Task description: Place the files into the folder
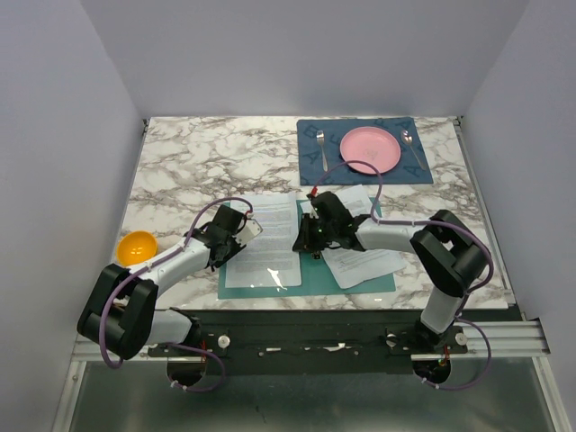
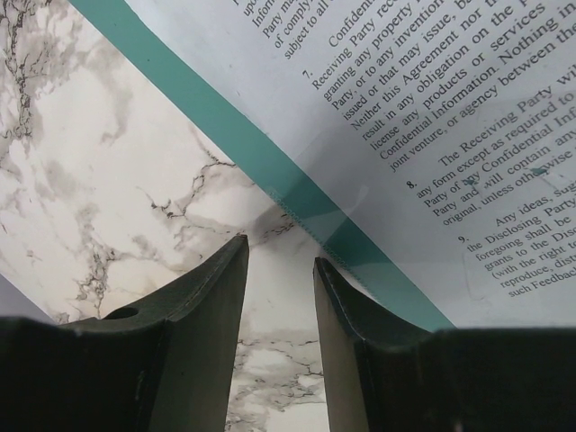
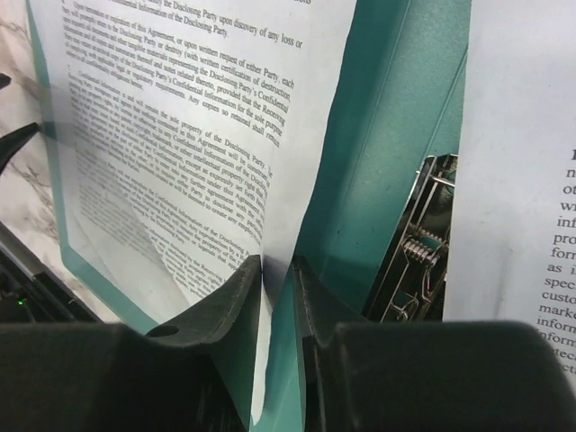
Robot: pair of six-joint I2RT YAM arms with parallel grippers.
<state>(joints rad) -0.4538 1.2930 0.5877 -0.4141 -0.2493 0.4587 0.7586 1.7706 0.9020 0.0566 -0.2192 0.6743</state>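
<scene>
Right tool (image 3: pixel 277 263) closing on one file (image 3: pixel 180 135), one folder (image 3: pixel 396 108)

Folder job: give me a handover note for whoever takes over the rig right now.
Left gripper: open, empty, over the marble table beside the left edge of the folder.
Right gripper: closing on the inner edge of the left sheet; whether the clear sleeve will be pinched too, I cannot tell.
The folder lies open; other sheets lie askew on its right half, by the metal clip.
Done: sheets are on the folder. Left: square them up, close the folder.
</scene>
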